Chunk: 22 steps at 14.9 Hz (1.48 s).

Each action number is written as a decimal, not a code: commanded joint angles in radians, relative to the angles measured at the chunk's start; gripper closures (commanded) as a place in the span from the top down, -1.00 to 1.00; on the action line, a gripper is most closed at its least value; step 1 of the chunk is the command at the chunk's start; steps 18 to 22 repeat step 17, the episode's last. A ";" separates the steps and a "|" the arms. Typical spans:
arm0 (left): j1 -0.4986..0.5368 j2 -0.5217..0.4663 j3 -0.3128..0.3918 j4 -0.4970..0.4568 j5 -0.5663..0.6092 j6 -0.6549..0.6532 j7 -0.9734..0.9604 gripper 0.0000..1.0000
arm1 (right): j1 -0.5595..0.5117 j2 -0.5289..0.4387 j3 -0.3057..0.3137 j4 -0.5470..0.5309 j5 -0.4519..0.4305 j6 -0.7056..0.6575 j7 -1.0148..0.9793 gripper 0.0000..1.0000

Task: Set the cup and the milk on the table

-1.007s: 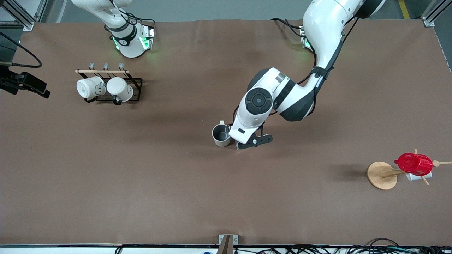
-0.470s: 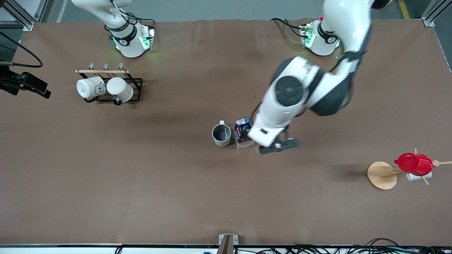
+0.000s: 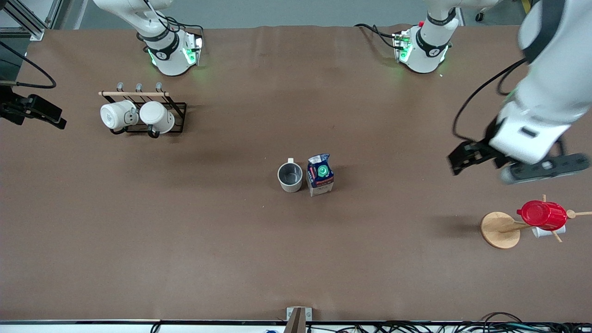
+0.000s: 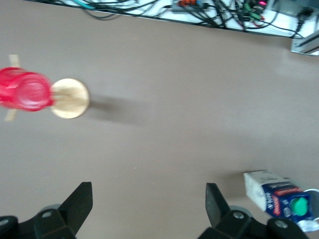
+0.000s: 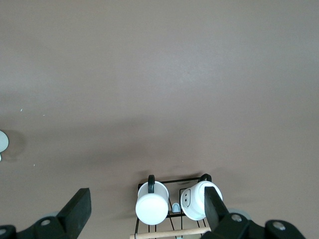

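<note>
The pale grey-beige cup (image 3: pixel 290 177) with a dark inside stands upright in the middle of the brown table (image 3: pixel 185 249). The blue and white milk carton (image 3: pixel 320 174) with a green cap stands upright right beside it, toward the left arm's end. It also shows in the left wrist view (image 4: pixel 279 196). My left gripper (image 3: pixel 465 158) is open and empty, up in the air over bare table between the milk and the wooden mug tree; its own view shows it too (image 4: pixel 149 201). My right gripper (image 5: pixel 147 201) is open and empty, high over the mug rack, at the left edge of the front view.
A black wire rack (image 3: pixel 178 108) with two white mugs (image 3: pixel 119 114) stands near the right arm's base. A wooden mug tree (image 3: pixel 499 230) with a red cup (image 3: pixel 542 214) stands toward the left arm's end. Cables run along the table's edge nearest the front camera.
My left gripper has let go of the milk, risen and swung away toward the left arm's end of the table. The milk now stands uncovered beside the cup. The cup has not moved.
</note>
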 commanded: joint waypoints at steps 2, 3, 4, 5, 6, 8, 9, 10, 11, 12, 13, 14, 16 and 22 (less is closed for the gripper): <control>0.042 -0.099 -0.013 -0.061 0.010 -0.097 0.114 1.00 | -0.009 -0.014 0.002 -0.016 0.015 0.005 -0.009 1.00; 0.048 -0.131 -0.013 -0.092 0.010 -0.101 0.121 1.00 | -0.009 -0.014 0.002 -0.016 0.017 0.005 -0.009 1.00; 0.057 -0.163 -0.014 -0.130 0.007 -0.102 0.131 1.00 | -0.009 -0.014 0.002 -0.016 0.017 0.003 -0.009 1.00; 0.079 -0.191 -0.016 -0.164 -0.002 -0.098 0.165 1.00 | -0.009 -0.014 0.002 -0.016 0.017 0.003 -0.008 1.00; 0.087 -0.209 -0.007 -0.185 -0.019 -0.094 0.221 1.00 | -0.009 -0.014 0.002 -0.016 0.017 0.003 -0.008 1.00; 0.091 -0.241 0.010 -0.227 -0.033 -0.101 0.303 1.00 | -0.009 -0.014 0.002 -0.016 0.017 0.002 -0.008 1.00; 0.088 -0.275 0.036 -0.266 -0.059 -0.100 0.306 1.00 | -0.008 -0.014 0.002 -0.018 0.017 0.002 -0.008 1.00; 0.087 -0.310 0.046 -0.312 -0.089 -0.095 0.308 1.00 | -0.009 -0.014 0.002 -0.018 0.017 0.002 -0.008 1.00; 0.087 -0.327 0.047 -0.331 -0.100 -0.095 0.308 1.00 | -0.009 -0.014 0.002 -0.016 0.017 0.002 -0.008 1.00; 0.085 -0.334 0.047 -0.331 -0.100 -0.101 0.308 1.00 | -0.009 -0.014 0.002 -0.018 0.017 0.002 -0.008 1.00; 0.082 -0.335 0.047 -0.331 -0.100 -0.105 0.309 1.00 | -0.009 -0.014 0.002 -0.018 0.020 0.002 -0.008 1.00; 0.084 -0.335 0.047 -0.330 -0.099 -0.108 0.314 1.00 | -0.011 -0.014 0.002 -0.018 0.023 0.002 -0.008 1.00; 0.094 -0.338 0.047 -0.324 -0.096 -0.109 0.325 1.00 | -0.011 -0.014 0.002 -0.018 0.023 0.002 -0.009 1.00; 0.093 -0.340 0.047 -0.322 -0.090 -0.109 0.326 1.00 | -0.011 -0.014 0.002 -0.018 0.023 0.002 -0.008 1.00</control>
